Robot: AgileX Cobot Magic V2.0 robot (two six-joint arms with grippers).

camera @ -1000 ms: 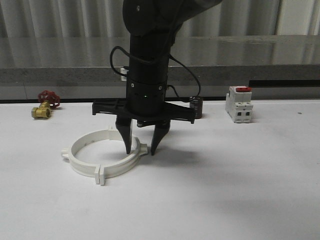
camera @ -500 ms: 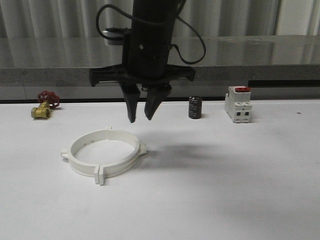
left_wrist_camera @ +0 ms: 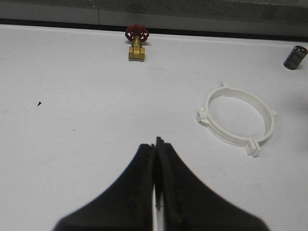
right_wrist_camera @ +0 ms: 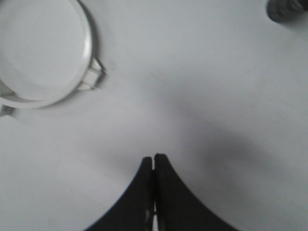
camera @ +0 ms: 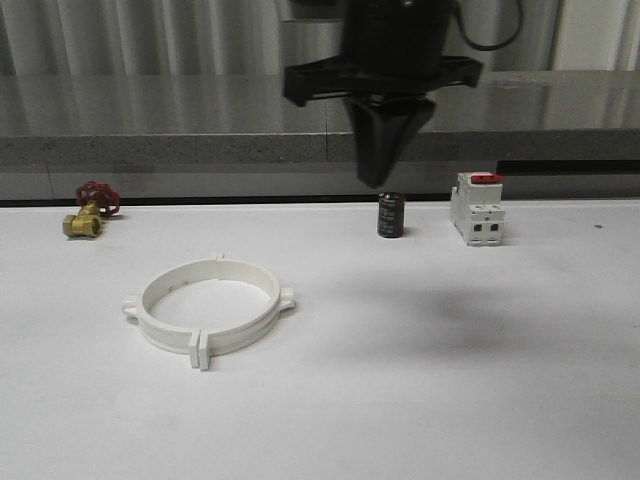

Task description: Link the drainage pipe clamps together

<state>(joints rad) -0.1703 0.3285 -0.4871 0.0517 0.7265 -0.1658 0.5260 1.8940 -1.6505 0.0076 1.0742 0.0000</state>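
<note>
Joined drainage pipe clamps [camera: 208, 305] form a ring at 9 o'clock of the raised right hand [camera: 380, 180], fingers pressed together; retreat vertically, leaving the ring undisturbed.

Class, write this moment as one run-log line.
drainage pipe clamps: joined ring on table | right pincer: shut, raised, empty | left pincer: shut, empty

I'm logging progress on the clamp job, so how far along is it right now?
Done, by the look of it: the drainage pipe clamps lie on the table as one closed ring, flanged ends meeting. In hand: nothing; the right claw is shut and empty, raised high above the table near the black cylinder, and the left claw is shut too. Left: seemingly nothing, though whether the joints are firmly locked cannot be told.
</note>
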